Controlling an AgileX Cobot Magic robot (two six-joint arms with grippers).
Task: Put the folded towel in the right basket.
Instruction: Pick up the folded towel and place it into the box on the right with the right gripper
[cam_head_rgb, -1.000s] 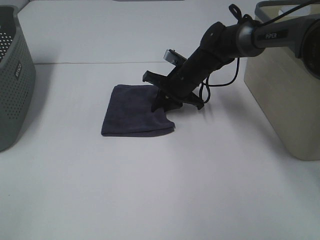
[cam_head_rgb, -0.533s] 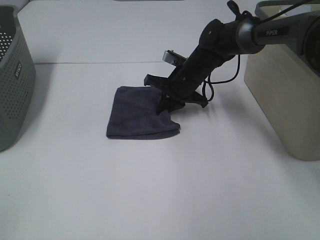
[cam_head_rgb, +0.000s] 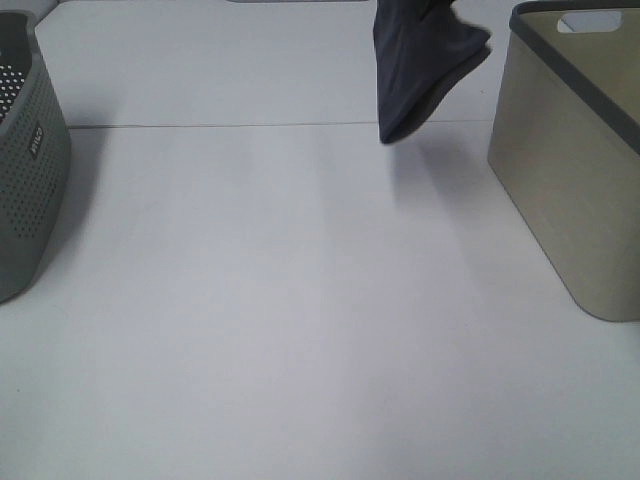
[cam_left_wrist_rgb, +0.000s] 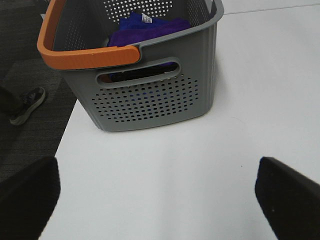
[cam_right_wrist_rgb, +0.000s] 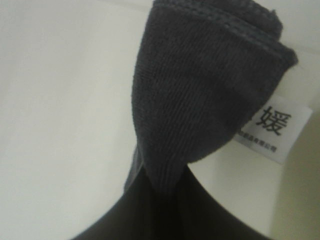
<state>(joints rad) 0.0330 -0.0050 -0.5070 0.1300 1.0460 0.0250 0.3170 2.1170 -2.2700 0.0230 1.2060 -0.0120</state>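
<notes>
Folded towel (cam_head_rgb: 418, 65) hangs above the surface (cam_head_rgb: 280, 330), far side, just left of the right basket (cam_head_rgb: 560, 190); perforated basket (cam_head_rgb: 30, 190) sits far left, cloth (cam_left_wrist_rgb: 150, 27) inside.

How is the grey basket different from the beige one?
The grey basket has walls full of little holes; the beige basket has solid walls. The grey basket has an orange handle; the beige basket only a cut-out hole. The grey basket holds purple cloth; the beige basket's inside is mostly hidden. Both stand upright on the white table.
</notes>
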